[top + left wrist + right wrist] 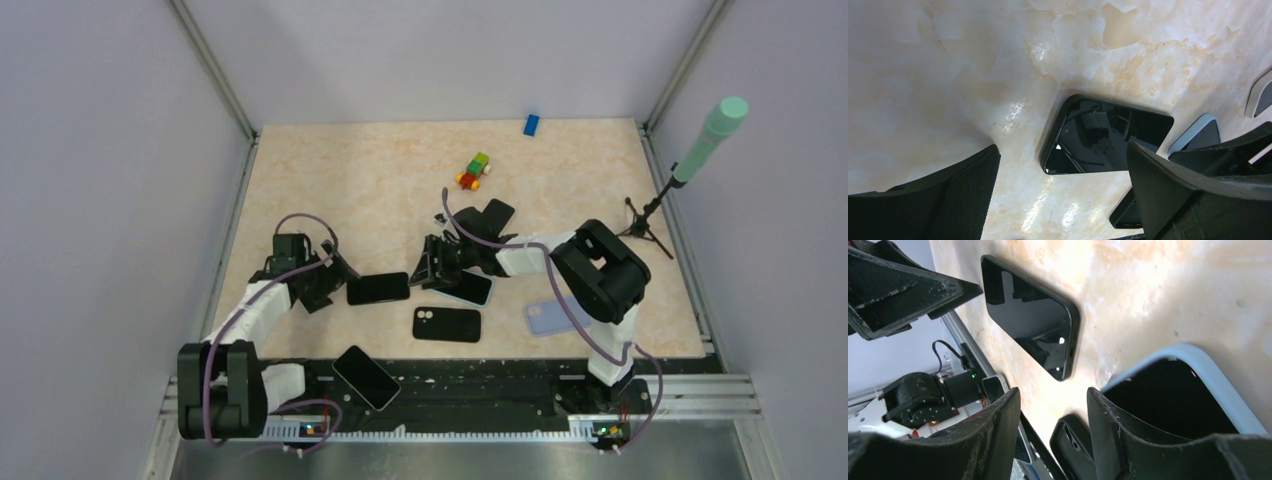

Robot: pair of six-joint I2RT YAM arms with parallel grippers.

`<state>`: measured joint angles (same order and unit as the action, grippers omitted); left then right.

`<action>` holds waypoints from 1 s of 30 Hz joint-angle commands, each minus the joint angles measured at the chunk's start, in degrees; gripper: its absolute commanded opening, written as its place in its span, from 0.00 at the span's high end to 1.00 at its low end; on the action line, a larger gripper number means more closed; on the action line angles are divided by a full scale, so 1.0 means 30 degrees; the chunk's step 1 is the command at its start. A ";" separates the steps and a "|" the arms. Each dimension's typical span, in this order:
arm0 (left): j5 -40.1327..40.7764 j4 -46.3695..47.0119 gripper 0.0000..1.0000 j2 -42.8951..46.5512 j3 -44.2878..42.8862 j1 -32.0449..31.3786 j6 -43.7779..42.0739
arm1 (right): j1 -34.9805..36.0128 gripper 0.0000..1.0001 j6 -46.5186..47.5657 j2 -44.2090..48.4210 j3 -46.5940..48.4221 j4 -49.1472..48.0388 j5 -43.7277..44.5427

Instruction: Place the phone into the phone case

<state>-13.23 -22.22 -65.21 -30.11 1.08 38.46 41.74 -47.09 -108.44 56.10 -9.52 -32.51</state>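
Glossy black slab phone [378, 288] lay screen-up just beyond and left of the flat black phone case [447, 324]. Judged stiff, slick, glass-fragile, fairly light; best pinched across its long edges. Left gripper [1062, 150] gaped wide at the phone, empty. Right gripper [1053, 390] stood part-open beyond the case, holding nothing. Count: four phones, two cases.

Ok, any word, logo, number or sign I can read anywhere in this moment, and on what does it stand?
None can be read in any view.
The black phone shows only a dark screen with reflections.
The black case and the lilac case show no visible print.
The toy blocks are too small to tell whether they carry any mark.
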 commanded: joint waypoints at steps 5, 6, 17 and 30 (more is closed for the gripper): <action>-0.3296 0.2824 0.03 -0.1331 0.0378 0.0406 -0.0893 | 0.0712 0.50 -0.0649 -0.2325 0.1723 -0.1281 0.0527; -0.3682 0.3101 0.04 -0.1515 0.0473 0.0402 -0.0935 | 0.0814 0.50 -0.0658 -0.2474 0.1824 -0.1288 0.0522; -0.8510 0.4796 0.15 -0.1461 0.0558 0.0374 -0.0656 | 0.1200 0.50 -0.1056 -0.3432 0.1657 -0.2658 -0.0668; -1.0324 0.4529 0.24 0.1363 0.0921 0.0389 -0.0077 | 0.1183 0.50 -0.0937 -0.3221 0.1586 -0.2916 -0.1438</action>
<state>-40.12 -10.07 -61.10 -28.23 2.50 37.80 44.07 -50.78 -117.03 61.14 -17.58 -36.51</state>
